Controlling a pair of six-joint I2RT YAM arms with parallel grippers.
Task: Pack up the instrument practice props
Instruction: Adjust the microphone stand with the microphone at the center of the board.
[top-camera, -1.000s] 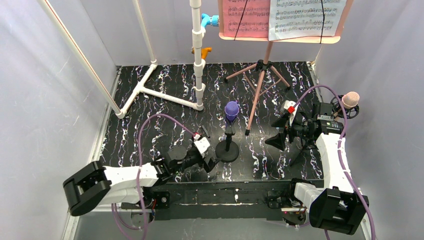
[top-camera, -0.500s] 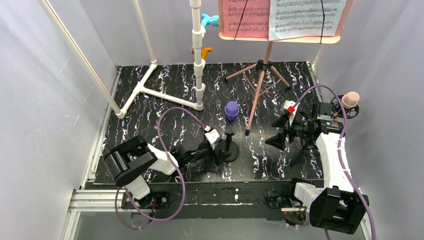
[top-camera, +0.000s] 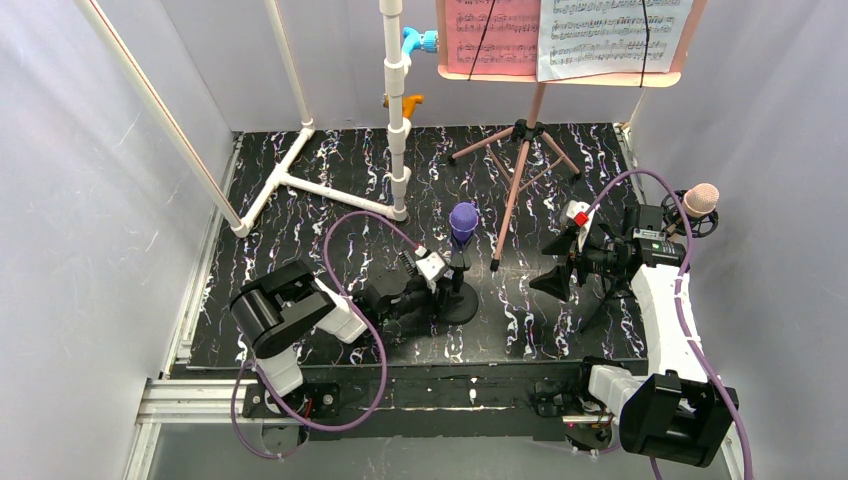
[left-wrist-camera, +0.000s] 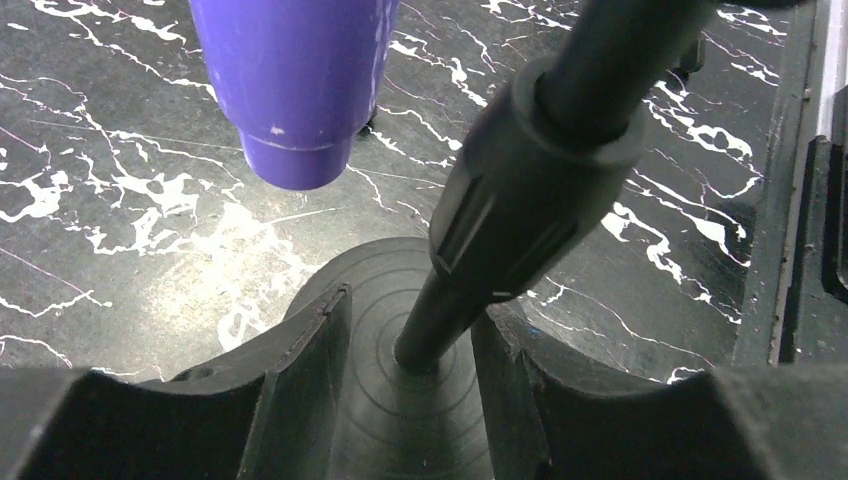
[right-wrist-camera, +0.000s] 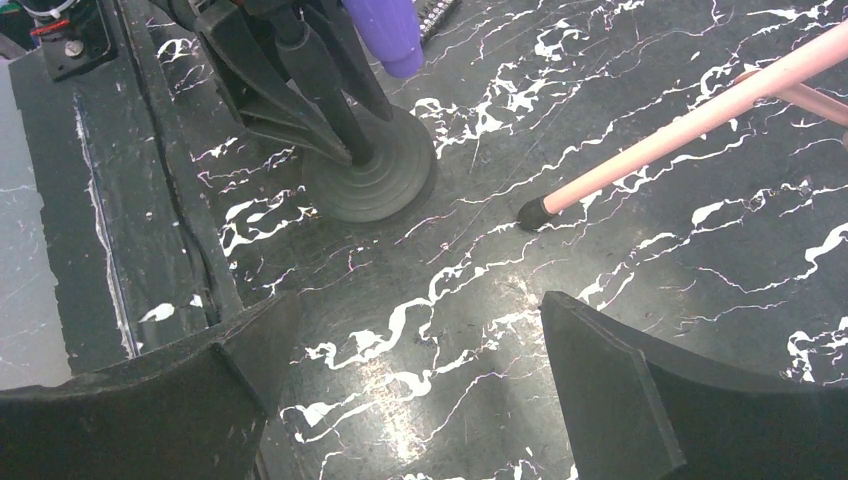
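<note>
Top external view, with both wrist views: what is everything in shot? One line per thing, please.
Music stand: 1, pink tripod, far right of mat.
Sheet-music pages: 2 seen, pink and white, on its desk.
Purple prop: 1, on black round-base stand, centre.
Beige-pink prop: 1, right edge, past the mat.
Pipe frame: 1, white, blue and orange fittings, far left.
Comb-like clip: 1, black, beside left hand.
Mat: 1, black, white veining.
Left hand: closing, either side of the black stand's pole.
Right hand: open, empty, right of centre.
</note>
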